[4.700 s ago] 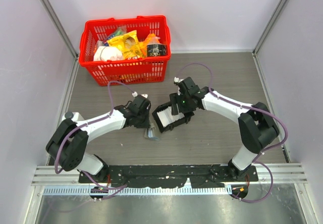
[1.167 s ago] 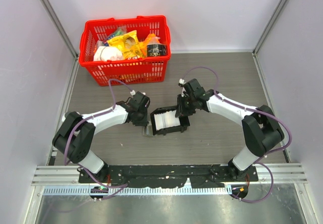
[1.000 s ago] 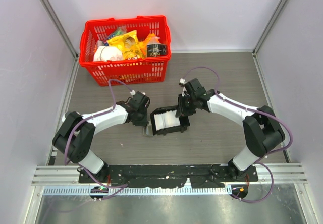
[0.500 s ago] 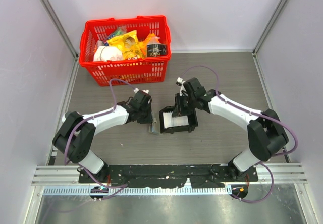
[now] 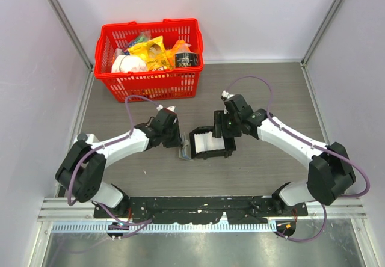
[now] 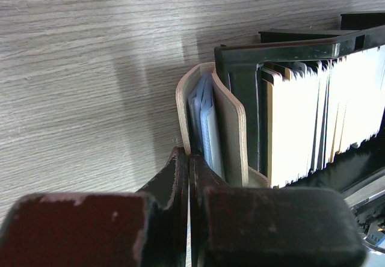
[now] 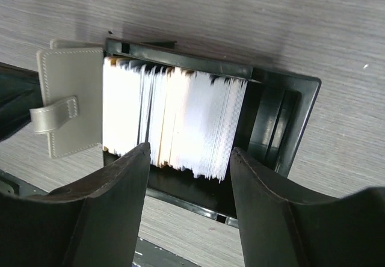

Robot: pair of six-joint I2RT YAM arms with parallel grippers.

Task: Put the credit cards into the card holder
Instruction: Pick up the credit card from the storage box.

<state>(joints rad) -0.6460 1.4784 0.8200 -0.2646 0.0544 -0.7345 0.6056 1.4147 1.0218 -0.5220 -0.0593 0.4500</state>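
Note:
The card holder (image 5: 184, 152) is a grey-beige wallet standing on edge against the left side of a black tray (image 5: 212, 154). My left gripper (image 5: 178, 141) is shut on the wallet's outer wall; in the left wrist view the fingertips (image 6: 189, 159) pinch that tan wall, and pale blue pockets show inside the card holder (image 6: 228, 128). The credit cards (image 5: 207, 141) stand packed upright in the tray, mostly white with some tan (image 7: 174, 119). My right gripper (image 5: 221, 131) is open and empty just above the stack (image 7: 189, 148). The wallet's strap side (image 7: 69, 98) shows to the left.
A red basket (image 5: 150, 83) full of groceries stands at the back left. Grey walls close in the table on the left, back and right. The black tray's rim (image 7: 283, 128) surrounds the cards; its end wall (image 6: 240, 68) touches the wallet.
The tray and wallet shifted right about a second ago and have stayed put since. My right gripper has drawn back a little to the right. The left gripper still holds the wallet.

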